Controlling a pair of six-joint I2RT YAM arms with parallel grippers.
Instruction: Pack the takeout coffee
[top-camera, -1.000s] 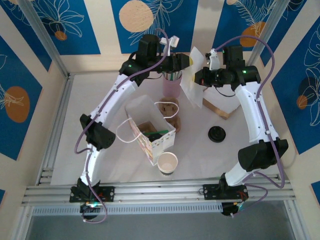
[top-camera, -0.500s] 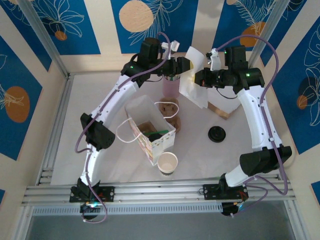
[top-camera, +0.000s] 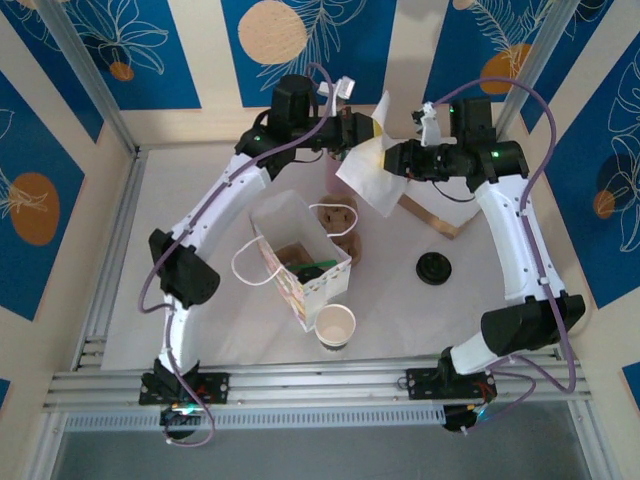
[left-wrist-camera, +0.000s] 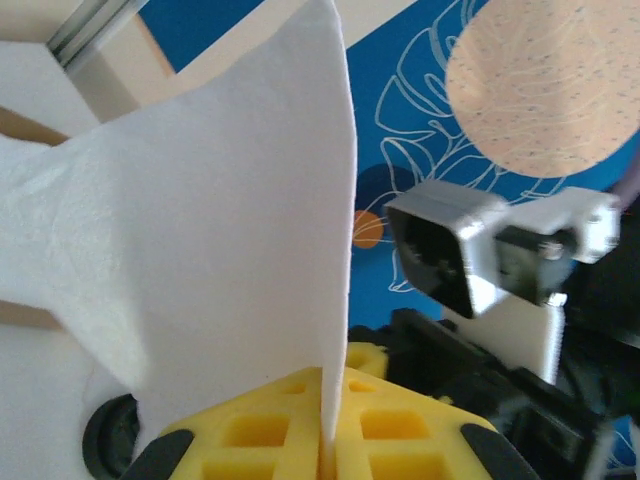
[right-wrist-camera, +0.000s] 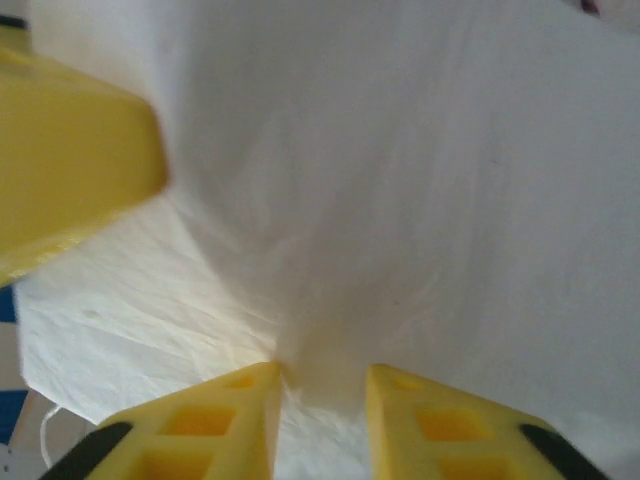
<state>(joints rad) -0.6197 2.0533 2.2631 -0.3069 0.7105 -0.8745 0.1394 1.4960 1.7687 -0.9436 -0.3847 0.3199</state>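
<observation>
Newly closed, left pincer (left-wrist-camera: 326, 445) pinches the white napkin (left-wrist-camera: 220, 260) while right pincer (right-wrist-camera: 322, 400) has parted slightly around it

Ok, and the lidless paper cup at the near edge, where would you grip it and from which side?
Probably the wall just under the rim of the paper cup, with the end effector coming in from the right or straight down. The cup stands upright with its mouth open, so the rim is easy to reach. The paper bag crowds its far left side, while its right side is unobstructed.
</observation>
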